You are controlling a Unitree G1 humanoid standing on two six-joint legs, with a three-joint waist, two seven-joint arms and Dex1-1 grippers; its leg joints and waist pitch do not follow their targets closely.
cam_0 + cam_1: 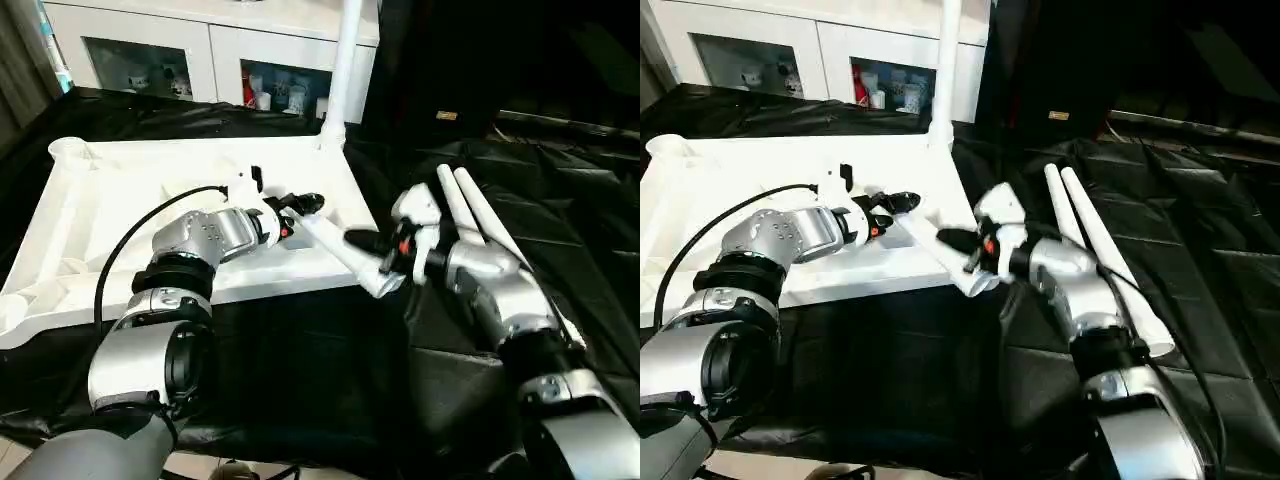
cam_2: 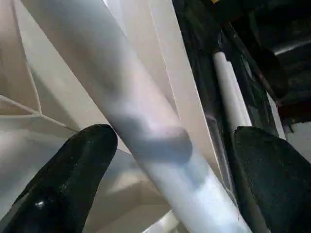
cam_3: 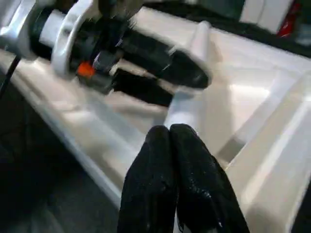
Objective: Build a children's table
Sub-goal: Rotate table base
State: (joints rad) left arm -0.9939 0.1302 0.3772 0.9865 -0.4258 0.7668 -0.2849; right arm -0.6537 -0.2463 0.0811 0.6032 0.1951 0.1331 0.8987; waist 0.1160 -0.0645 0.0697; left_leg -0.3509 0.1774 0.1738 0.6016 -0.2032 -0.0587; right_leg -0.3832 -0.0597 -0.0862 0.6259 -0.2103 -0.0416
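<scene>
My left arm reaches forward and inward over the upturned tabletop [image 1: 150,180], forearm bent across its ribbed underside. My left gripper [image 1: 300,208] has its two black fingers [image 2: 73,170] spread wide on either side of a white leg [image 1: 335,250] that slants from over the tabletop's near right corner out past its edge; the left wrist view shows gaps between the fingers and the tube.

My right arm comes in from the right, wrist turned toward the left. My right gripper [image 1: 358,241] has its fingers pressed together, tips against or just beside the same leg near its lower, flared end; I cannot tell whether they bear on it.

One leg stands upright [image 1: 343,70] in the far right corner socket. Two more legs [image 1: 478,220] lie side by side on the black cloth [image 1: 300,370] beyond my right forearm. The cloth is open in front of the tabletop's near edge. A white cabinet [image 1: 200,50] stands behind.
</scene>
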